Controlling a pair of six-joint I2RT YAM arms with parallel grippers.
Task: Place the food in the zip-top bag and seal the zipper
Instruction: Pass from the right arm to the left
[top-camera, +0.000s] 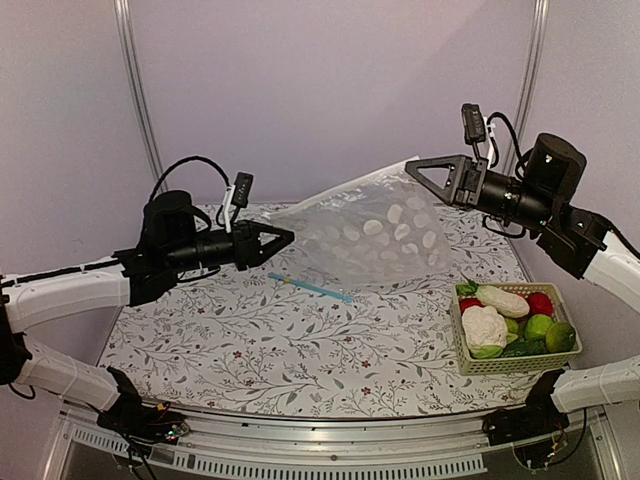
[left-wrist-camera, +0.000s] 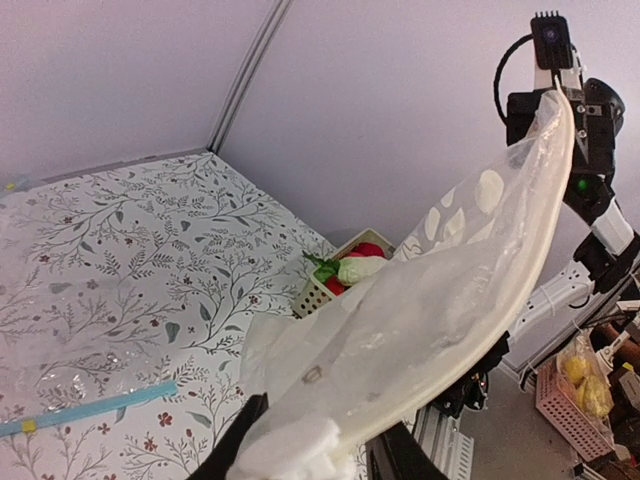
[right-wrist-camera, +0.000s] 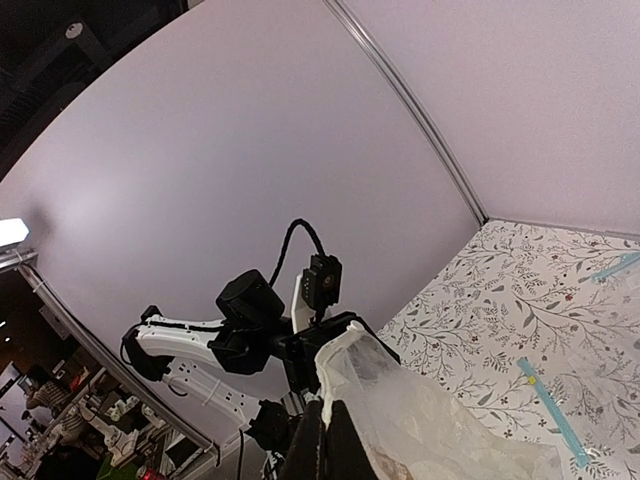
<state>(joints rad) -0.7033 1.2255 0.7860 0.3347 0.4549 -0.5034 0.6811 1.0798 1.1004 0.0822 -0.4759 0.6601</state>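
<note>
The dotted zip-top bag (top-camera: 385, 235) hangs stretched in the air between the two arms, above the far part of the flowered worktop (top-camera: 250, 330). The right pincer (top-camera: 412, 167) is clamped tight on its high corner. The left pincer (top-camera: 285, 237) is at the low corner; from its own camera the jaws stand partly apart with bunched plastic between them, and I cannot tell whether they truly pinch it.

None of the food is in the bag. The cauliflower (top-camera: 483, 325), white radish (top-camera: 503, 300), red items and small green fruit (top-camera: 538, 325) all sit in the basket (top-camera: 505, 366) at the right, well away from the bag.

The step in hand looks to be securing the bag at both ends. To do it well, I'd want the left pincer to bite squarely on the plastic, not on a loose fold. It should then pull only gently against the right one, so nothing slips or tears. I cannot make out the zipper on the lifted bag, so which edge is the mouth needs checking before any food goes near it. A light-blue strip (top-camera: 310, 288) lies flat on the worktop just below the bag and seems to belong to another clear bag; it should be left alone.

I can read no brand, label or lettering anywhere.
</note>
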